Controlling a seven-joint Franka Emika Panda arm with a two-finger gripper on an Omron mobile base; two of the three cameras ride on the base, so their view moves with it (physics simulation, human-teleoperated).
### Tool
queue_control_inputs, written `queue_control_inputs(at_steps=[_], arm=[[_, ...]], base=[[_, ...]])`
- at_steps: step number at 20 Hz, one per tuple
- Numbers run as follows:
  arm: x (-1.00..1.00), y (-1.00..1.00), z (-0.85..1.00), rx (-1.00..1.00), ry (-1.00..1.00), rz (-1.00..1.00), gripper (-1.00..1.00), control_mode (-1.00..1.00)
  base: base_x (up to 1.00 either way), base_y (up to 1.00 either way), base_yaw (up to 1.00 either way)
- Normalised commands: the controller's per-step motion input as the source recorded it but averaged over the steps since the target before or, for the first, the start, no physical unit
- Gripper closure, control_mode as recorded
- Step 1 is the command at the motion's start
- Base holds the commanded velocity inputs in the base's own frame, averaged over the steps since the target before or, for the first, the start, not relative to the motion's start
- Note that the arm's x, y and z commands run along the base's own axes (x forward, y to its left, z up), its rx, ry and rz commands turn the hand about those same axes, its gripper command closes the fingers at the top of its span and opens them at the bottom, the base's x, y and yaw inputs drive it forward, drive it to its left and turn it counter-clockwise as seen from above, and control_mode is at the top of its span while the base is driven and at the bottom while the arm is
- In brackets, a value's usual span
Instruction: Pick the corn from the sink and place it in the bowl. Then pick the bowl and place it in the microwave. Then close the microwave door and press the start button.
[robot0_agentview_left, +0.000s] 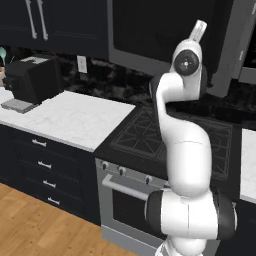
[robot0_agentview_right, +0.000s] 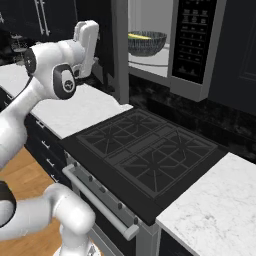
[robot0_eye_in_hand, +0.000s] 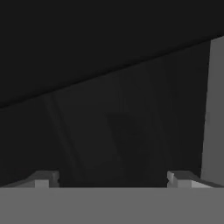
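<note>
The microwave (robot0_agentview_right: 195, 45) stands open above the stove, with its dark control strip at the right. On its turntable sits the woven dark bowl (robot0_agentview_right: 146, 44), and the yellow corn (robot0_agentview_right: 139, 36) lies in it. The microwave door (robot0_agentview_right: 120, 50) swings out toward me and appears edge-on in the right base view. From the left base view the door (robot0_agentview_left: 150, 30) is a broad dark panel. My gripper (robot0_eye_in_hand: 113, 180) is open and empty, facing the door's dark glass (robot0_eye_in_hand: 122, 131) at close range, with the grey frame at the right. The sink is out of view.
A black gas cooktop (robot0_agentview_right: 150, 150) lies below the microwave, with the oven's bar handle (robot0_agentview_right: 100, 200) at its front. White marble counters (robot0_agentview_left: 75, 115) flank the stove. A black coffee machine (robot0_agentview_left: 30, 80) stands at the far left. Dark cabinets hang above.
</note>
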Motion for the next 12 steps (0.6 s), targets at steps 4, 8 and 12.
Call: queue_control_inputs(at_steps=[4, 8, 12], arm=[[0.76, -0.39, -0.02, 0.1, 0.0, 0.0, -1.0, -1.0], [0.85, -0.23, -0.02, 0.04, 0.0, 0.0, -1.0, -1.0], [0.81, -0.06, 0.0, 0.02, 0.0, 0.0, -1.0, -1.0]], base=[[0.0, 0.0, 0.0], [0.0, 0.0, 0.0], [0.0, 0.0, 0.0]])
